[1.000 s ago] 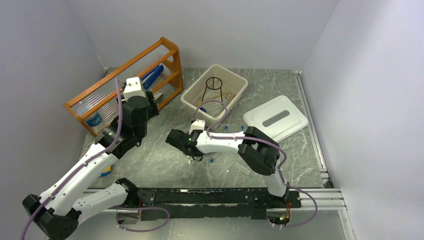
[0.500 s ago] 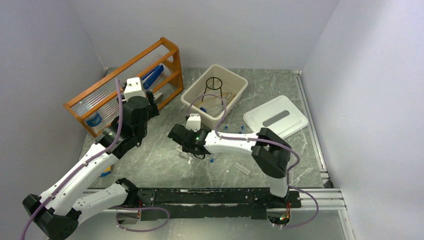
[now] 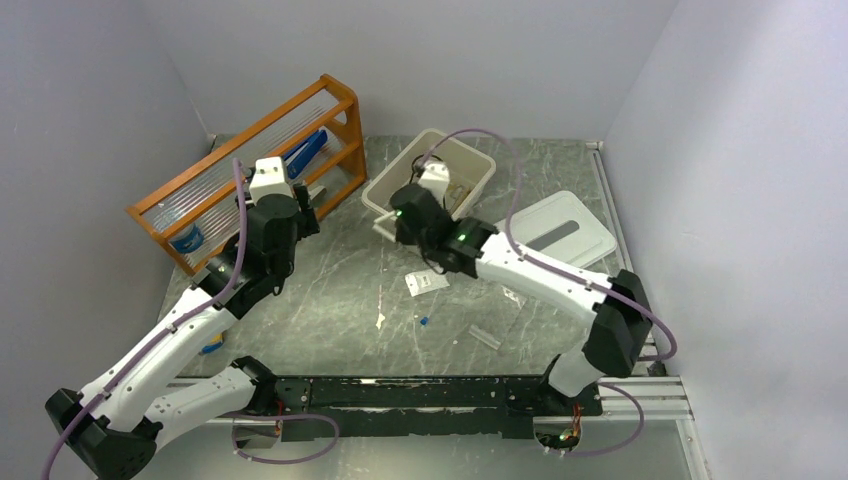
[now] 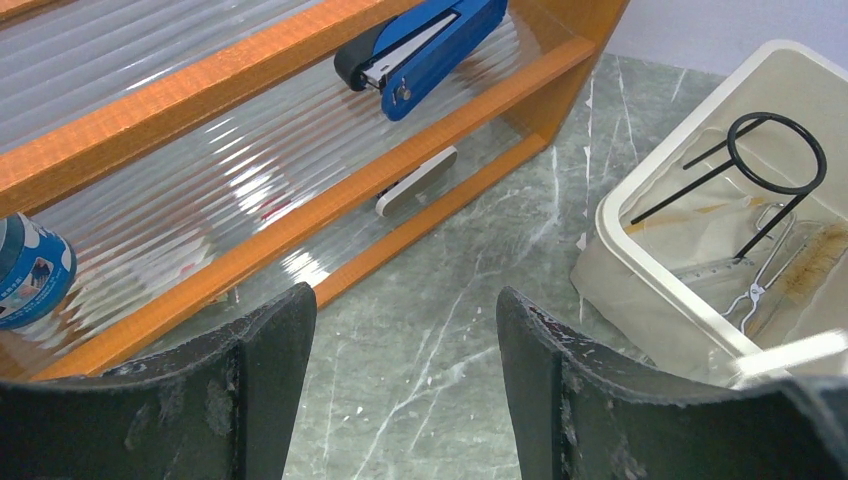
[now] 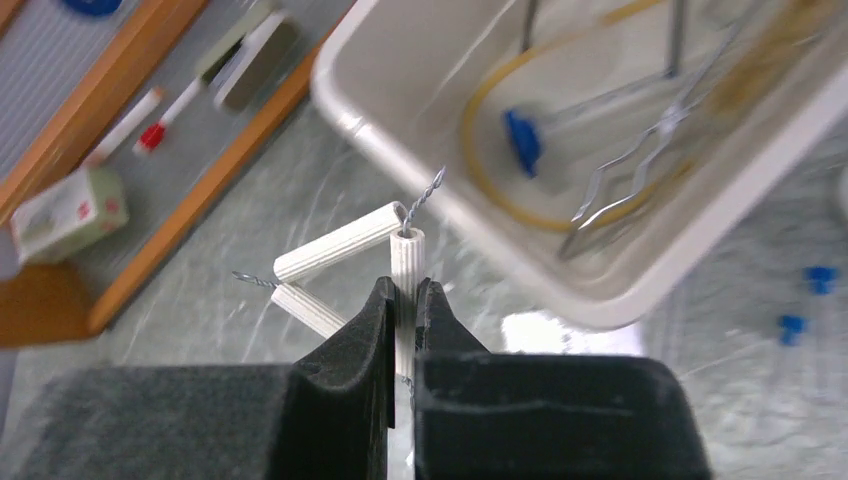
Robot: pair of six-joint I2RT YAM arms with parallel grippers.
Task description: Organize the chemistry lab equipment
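Right gripper [image 5: 403, 290]: fingers pressed together on one white sleeve of the wire triangle [image 5: 335, 248]. The other two sleeves hang free to the left, and twisted wire ends stick out at the corners. In the top view the triangle is in the air just outside the near-left corner of the beige tub [image 3: 472, 150], over the table [image 3: 330, 300] and not yet over the opening.

Left gripper [image 4: 405, 310]: spread and holding nothing, pointed at the orange rack [image 4: 300, 215].

Already in the tub: black ring tripod [image 4: 778, 152], metal tongs [image 4: 765, 270], bristle brush [image 4: 815, 255], tan tubing [image 5: 490, 120]. On the table: white packet [image 3: 427, 283] and a blue-capped vial [image 3: 424, 321].

Risks as I judge them:
- The grip is on a single sleeve, so the triangle may pivot in the pinch.
- A hanging corner or wire end could catch the tub rim when crossing low and pull the triangle out or shove the tub.
- Letting go here would drop it on the table, short of the tub.
- A drop onto the tripod ring or tongs may tangle them, so I would aim clear of them.
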